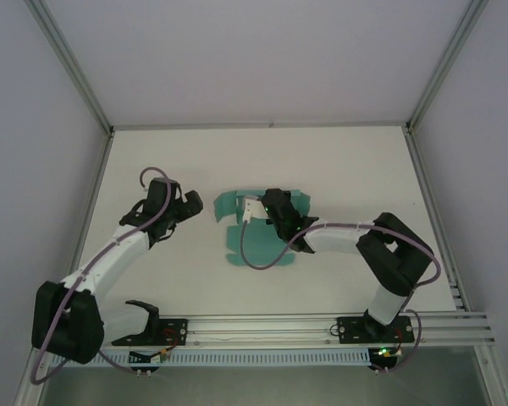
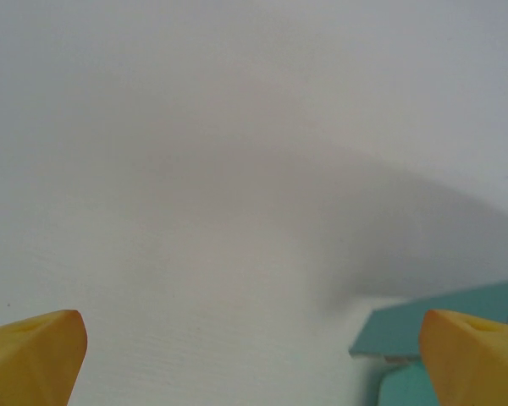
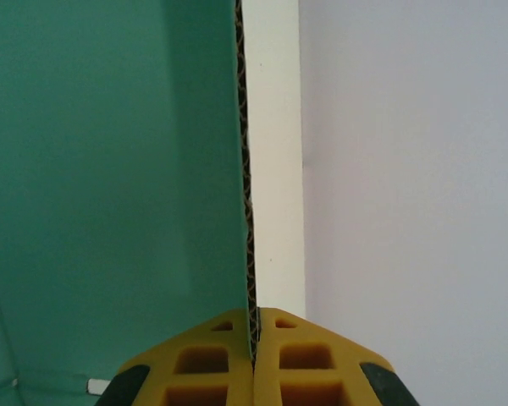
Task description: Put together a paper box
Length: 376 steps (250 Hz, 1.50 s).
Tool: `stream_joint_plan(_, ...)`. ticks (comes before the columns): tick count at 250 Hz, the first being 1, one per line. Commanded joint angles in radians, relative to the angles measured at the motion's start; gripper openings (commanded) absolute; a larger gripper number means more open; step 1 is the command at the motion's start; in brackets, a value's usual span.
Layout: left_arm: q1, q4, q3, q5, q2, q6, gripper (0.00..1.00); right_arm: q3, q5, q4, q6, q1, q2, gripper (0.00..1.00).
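**Status of grip and workpiece**

**Workpiece.** The paper box (image 1: 252, 245) lies near the middle of the white tabletop (image 1: 347, 169), between the two arms. It is a teal die-cut sheet, only partly folded. Its near panels rest flat on the surface. Rounded tabs show along its near edge. In the top view, one panel on the far side is raised off the surface.

**Right claw.** The right claw (image 1: 258, 210) reaches in over the sheet from the right side and is closed on the raised panel. In the right wrist view (image 3: 256, 338), the yellow fingers (image 3: 203, 364) press against both faces of the panel, with no gap showing. The corrugated cut edge runs straight up the frame from between them. The teal face of the paper box (image 3: 110, 169) is on that view's left and the white tabletop on its right.

**Left claw.** The left claw (image 1: 196, 206) sits just beside the sheet on its left, apart from it. It is spread to full width and holds nothing. In the left wrist view (image 2: 252, 359), each finger (image 2: 30, 355) sits in a lower corner, with bare tabletop (image 2: 237, 211) between them. A teal corner of the paper box (image 2: 398, 330) lies next to the right-hand finger.
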Motion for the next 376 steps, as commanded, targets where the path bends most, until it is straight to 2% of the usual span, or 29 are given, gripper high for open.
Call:
stream_joint_plan(1, 0.027, 0.034, 0.046, 0.005, 0.081, -0.002, 1.00, -0.024, 0.013, 0.177, -0.113, -0.002, 0.034, 0.00)
stream_joint_plan(36, 0.028, 0.114, 0.085, 0.075, 0.222, 0.060, 1.00, -0.038, 0.029, 0.261, -0.149, -0.003, 0.089, 0.00)
stream_joint_plan(85, 0.021, 0.200, 0.107, 0.210, 0.327, 0.116, 0.91, -0.055, 0.038, 0.306, -0.139, -0.003, 0.103, 0.00)
stream_joint_plan(122, -0.016, 0.262, 0.097, 0.304, 0.351, 0.181, 0.79, -0.055, 0.044, 0.291, -0.115, -0.002, 0.093, 0.00)
stream_joint_plan(153, -0.064, 0.296, 0.086, 0.332, 0.355, 0.223, 0.67, -0.051, 0.047, 0.252, -0.082, -0.002, 0.082, 0.00)
stream_joint_plan(182, -0.100, 0.355, 0.056, 0.363, 0.344, 0.250, 0.60, -0.051, 0.046, 0.229, -0.064, -0.002, 0.074, 0.00)
stream_joint_plan(215, -0.130, 0.397, 0.044, 0.364, 0.353, 0.271, 0.50, -0.049, 0.047, 0.214, -0.055, -0.002, 0.067, 0.00)
stream_joint_plan(253, -0.167, 0.435, 0.045, 0.330, 0.385, 0.297, 0.44, -0.049, 0.047, 0.203, -0.044, -0.002, 0.062, 0.00)
stream_joint_plan(285, -0.191, 0.495, 0.039, 0.334, 0.417, 0.309, 0.43, -0.051, 0.047, 0.192, -0.038, -0.002, 0.061, 0.00)
stream_joint_plan(334, -0.229, 0.541, 0.033, 0.277, 0.457, 0.333, 0.43, -0.069, 0.047, 0.190, -0.036, 0.004, 0.053, 0.00)
stream_joint_plan(376, -0.261, 0.574, 0.005, 0.290, 0.455, 0.362, 0.43, -0.078, 0.060, 0.168, -0.034, 0.004, 0.050, 0.00)
